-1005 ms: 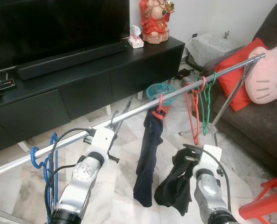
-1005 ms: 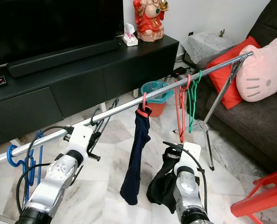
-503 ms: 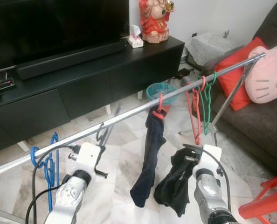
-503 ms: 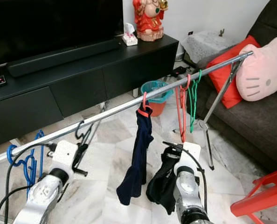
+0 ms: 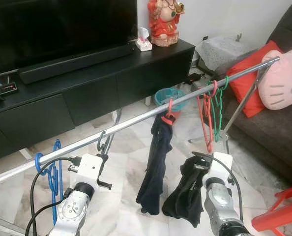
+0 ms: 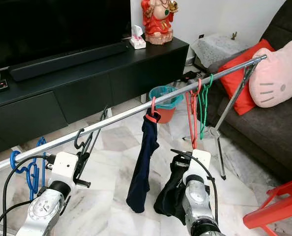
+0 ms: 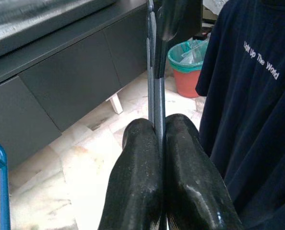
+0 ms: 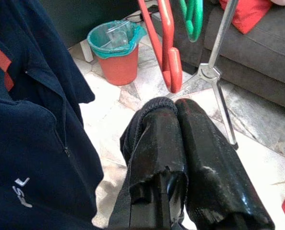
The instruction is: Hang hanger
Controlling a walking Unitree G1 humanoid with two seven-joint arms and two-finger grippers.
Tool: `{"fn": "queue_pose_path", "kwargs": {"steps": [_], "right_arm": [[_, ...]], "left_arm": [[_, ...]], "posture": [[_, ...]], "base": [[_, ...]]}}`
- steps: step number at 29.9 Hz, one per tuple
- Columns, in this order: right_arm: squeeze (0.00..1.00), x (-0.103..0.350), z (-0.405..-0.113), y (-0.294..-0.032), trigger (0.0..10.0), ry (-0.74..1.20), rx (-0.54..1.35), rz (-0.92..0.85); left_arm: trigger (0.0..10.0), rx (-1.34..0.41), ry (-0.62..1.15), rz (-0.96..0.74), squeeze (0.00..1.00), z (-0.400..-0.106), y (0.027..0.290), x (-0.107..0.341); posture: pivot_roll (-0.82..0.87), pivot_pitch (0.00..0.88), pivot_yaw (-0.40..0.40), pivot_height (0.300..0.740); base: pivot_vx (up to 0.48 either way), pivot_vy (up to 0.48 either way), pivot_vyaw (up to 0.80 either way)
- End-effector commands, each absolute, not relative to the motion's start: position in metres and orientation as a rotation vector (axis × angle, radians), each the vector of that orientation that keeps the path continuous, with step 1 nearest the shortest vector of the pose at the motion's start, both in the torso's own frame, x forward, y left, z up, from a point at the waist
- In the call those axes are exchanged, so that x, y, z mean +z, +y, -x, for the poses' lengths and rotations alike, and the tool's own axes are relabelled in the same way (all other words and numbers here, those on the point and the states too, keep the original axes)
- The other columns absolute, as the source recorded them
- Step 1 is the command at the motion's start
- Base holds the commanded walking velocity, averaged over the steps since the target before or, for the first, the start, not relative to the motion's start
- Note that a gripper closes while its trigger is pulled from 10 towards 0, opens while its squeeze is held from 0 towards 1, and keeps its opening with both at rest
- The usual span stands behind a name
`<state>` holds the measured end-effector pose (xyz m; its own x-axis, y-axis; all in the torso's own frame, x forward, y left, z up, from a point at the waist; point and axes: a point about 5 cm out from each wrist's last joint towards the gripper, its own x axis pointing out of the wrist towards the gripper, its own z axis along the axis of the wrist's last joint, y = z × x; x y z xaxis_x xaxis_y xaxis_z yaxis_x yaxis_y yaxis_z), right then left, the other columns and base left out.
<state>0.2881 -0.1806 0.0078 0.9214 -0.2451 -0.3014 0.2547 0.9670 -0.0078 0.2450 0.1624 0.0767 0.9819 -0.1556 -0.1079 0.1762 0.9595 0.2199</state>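
Two grippers are working below the silver rail that is running diagonally from low on the robot's left up to the sofa on its right. Left gripper is sitting under the rail with both fingers pressed together on the thin grey hanger, which is passing straight up between the pads. The hanger's dark hook is sitting over the rail, and its long axis is hanging roughly vertical, tilting slightly toward the TV cabinet; in the left wrist view the hook end is getting cut off at the frame edge, so its seating there is hard to confirm. Right gripper is hanging lower, fingers closed and pinching a dark garment that is draping down from it; the cloth is covering part of one finger, and whether a hanger is inside it cannot be told. Next to it a navy shirt is hanging on a red hanger at mid-rail. Further right, a second red hanger and a green hanger are hanging empty, touching each other. Blue hangers are hanging near the rail's low end. A teal-lined bin is standing behind the rail.
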Motion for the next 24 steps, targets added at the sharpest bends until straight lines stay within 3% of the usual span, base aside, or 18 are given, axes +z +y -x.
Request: {"fn": "queue_pose_path", "kwargs": {"steps": [1, 15, 24], "right_arm": [[0.00, 0.0128, -0.2913, -0.1806, 10.0, 0.274, -0.248, -0.015], [0.00, 0.0123, -0.2909, -0.1786, 10.0, 0.274, -0.230, -0.012], [0.00, 0.0140, -0.2917, -0.1737, 10.0, 0.258, -0.193, 0.017]], "left_arm": [[10.0, -0.165, 0.084, -0.227, 0.00, -0.2432, 0.1611, 0.0760], [10.0, -0.167, 0.071, -0.220, 0.00, -0.2442, 0.1596, 0.0769], [10.0, -0.182, 0.067, -0.240, 0.00, -0.2453, 0.1565, 0.0772]], "posture": [[0.02, 0.000, -0.023, 0.740], [0.02, 0.000, -0.020, 0.740], [0.02, 0.000, -0.022, 0.740]], "base": [[0.000, 0.000, 0.00], [0.000, 0.000, 0.00], [0.000, -0.282, 0.77]]}}
